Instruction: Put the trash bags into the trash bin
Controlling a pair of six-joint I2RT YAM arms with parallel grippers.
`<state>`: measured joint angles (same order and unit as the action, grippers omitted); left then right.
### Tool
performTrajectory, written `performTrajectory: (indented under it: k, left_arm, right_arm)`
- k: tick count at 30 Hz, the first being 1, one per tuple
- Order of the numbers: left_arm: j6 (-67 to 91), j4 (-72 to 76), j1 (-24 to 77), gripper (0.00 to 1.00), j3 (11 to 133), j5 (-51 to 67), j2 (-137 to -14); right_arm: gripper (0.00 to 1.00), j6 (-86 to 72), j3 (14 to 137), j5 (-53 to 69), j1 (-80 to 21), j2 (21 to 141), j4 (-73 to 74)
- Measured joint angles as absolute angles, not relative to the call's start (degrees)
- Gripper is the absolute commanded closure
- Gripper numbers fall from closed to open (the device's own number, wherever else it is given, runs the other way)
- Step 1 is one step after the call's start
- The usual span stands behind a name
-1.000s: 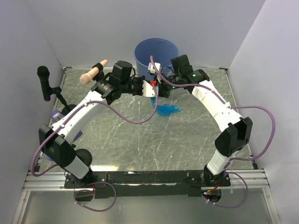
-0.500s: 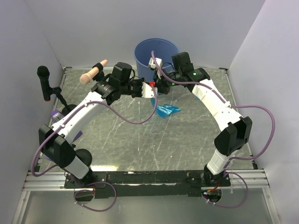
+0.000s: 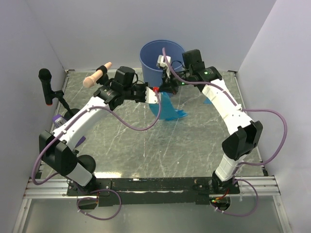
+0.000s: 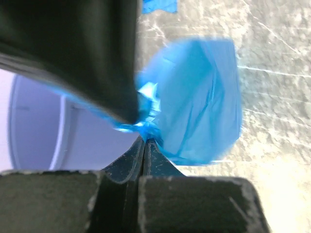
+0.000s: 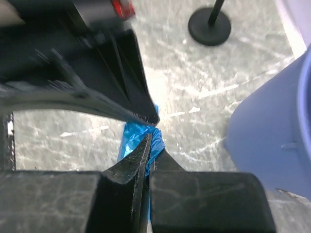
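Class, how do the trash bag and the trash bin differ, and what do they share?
The trash bag is thin, crumpled film; the trash bin is a rigid round bucket. The bag is brighter blue, the bin duller. The bag hangs pinched by the left gripper and right gripper; the bin stands alone. Both are blue plastic.

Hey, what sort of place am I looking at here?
Probably a lab robot test cell: plain white walls box in a marble-look table, two arms are bolted to a rail at its near edge, and a microphone stands at the left.
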<state>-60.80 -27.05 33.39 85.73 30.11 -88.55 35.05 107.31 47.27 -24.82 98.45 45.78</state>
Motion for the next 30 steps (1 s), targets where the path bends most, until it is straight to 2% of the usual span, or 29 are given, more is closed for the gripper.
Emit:
performTrajectory:
  k: [6, 11, 19, 26, 30]
  left_arm:
    - [-60.05, -22.9, 33.28, 0.99, 85.76, 29.58, -87.7]
    - [-60.07, -24.18, 33.1, 0.99, 85.21, 29.78, -87.92]
    - [-58.65, -25.63, 33.23, 0.99, 85.67, 30.81, -87.77]
    - [-58.81, -24.34, 32.69, 0.99, 86.43, 28.42, -87.96]
    - [-58.81, -24.69, 32.38, 0.99, 85.62, 28.53, -87.99]
  right_arm:
    - [1.0, 38.52, 105.41, 48.62, -26.3, 99.15, 49.47]
    - [1.0, 34.63, 105.43, 50.28, -26.37, 98.8, 46.09]
    - [1.0, 33.98, 102.45, 38.87, -25.82, 98.48, 40.14]
    - [1.0, 33.32, 100.2, 49.36, -25.85, 96.4, 41.95]
    - [1.0, 31.99, 101.14, 49.91, -25.89, 94.3, 40.38]
